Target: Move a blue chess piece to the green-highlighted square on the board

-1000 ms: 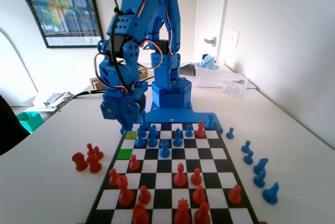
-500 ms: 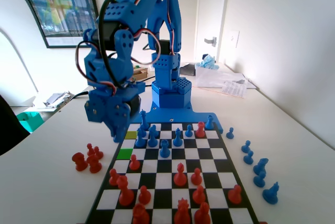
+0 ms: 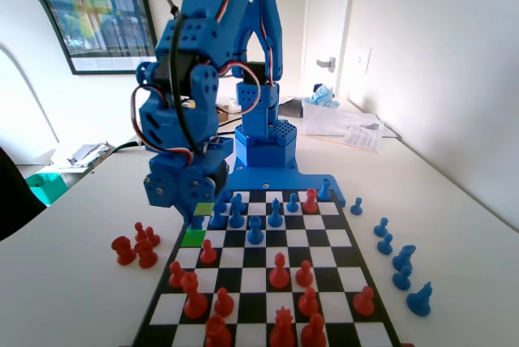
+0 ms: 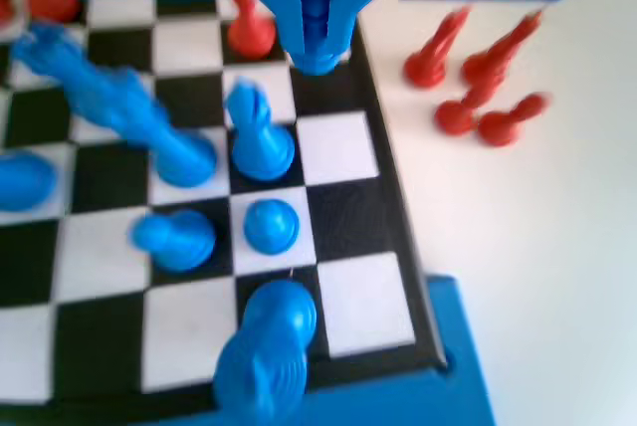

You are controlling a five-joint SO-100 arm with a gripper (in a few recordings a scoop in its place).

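In the fixed view the blue arm leans out over the left edge of the board (image 3: 324,270), and its gripper (image 3: 195,219) hangs low at the far-left corner, just above the green-highlighted square (image 3: 193,238) and partly covering the paler yellow-green square (image 3: 204,209) behind it. The wrist view shows the gripper (image 4: 317,48) with its two jaws drawn together around a blue chess piece (image 4: 316,23); the piece's rounded lower end pokes out below the jaw tips, and it sits above the board rather than standing on a square. The wrist picture is blurred, so the finer shape of the held piece cannot be made out. Below the gripper in the wrist view several other blue pieces (image 4: 261,142) stand on squares near the board's edge, and a few red pieces (image 4: 478,98) lie on the white desk (image 4: 537,277) just beside the board. In the fixed view a cluster of blue pieces (image 3: 255,229) stands on the far rows, red pieces (image 3: 279,270) fill the near rows, a group of red pieces (image 3: 136,246) sits on the desk left of the board, and a string of blue pieces (image 3: 401,266) on the desk to its right
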